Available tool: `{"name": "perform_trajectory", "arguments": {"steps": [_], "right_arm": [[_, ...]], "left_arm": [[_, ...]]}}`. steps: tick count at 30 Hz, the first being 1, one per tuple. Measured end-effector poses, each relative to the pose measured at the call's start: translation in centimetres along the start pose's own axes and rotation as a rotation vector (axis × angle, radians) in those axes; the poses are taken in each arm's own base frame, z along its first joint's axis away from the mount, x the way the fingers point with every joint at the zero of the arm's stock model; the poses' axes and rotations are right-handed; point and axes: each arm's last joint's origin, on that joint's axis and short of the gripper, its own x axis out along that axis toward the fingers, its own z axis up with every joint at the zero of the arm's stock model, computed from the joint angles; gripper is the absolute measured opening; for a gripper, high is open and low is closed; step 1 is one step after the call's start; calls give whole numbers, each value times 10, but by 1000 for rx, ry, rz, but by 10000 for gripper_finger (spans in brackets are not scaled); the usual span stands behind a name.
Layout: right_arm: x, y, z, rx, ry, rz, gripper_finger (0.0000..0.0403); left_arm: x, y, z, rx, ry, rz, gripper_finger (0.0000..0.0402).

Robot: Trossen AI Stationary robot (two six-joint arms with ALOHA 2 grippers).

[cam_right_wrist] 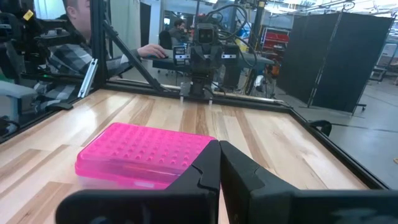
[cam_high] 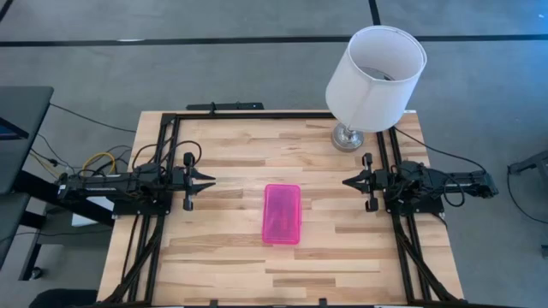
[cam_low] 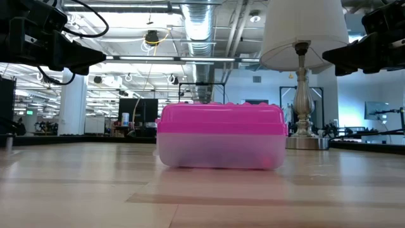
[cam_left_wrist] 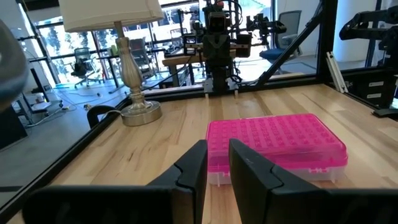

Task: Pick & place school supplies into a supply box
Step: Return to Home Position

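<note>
Supply box shut at mid-tabletop, both arms drawn back to the sides.

Your supply box [cam_high: 282, 214] lies on the tabletop [cam_high: 223, 248] with its pink lid down, between the two arms and slightly to the near side of the line joining them. Its long axis runs near to far, so it lies broadside to both. The left pincer [cam_high: 211, 180] sits off the box's left side and points right at it, with only a narrow slit between its fingers. The right pincer [cam_high: 346, 181] sits off the right side and points left, fingers pressed together. Neither touches the box, and they are about equally distant, so you have no clear nearer arm. A lamp [cam_high: 375, 77] stands at the far right corner. With the lid down, the packing looks finished, and only parking the arms seems left.
</note>
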Motion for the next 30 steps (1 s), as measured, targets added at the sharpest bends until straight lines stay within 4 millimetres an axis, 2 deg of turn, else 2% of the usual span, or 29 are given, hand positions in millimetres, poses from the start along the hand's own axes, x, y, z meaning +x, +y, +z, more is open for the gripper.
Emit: {"name": "perform_trajectory", "arguments": {"steps": [30], "right_arm": [[0, 0, 0, 0, 0, 0, 0]], "left_arm": [[0, 0, 0, 0, 0, 0, 61]]}}
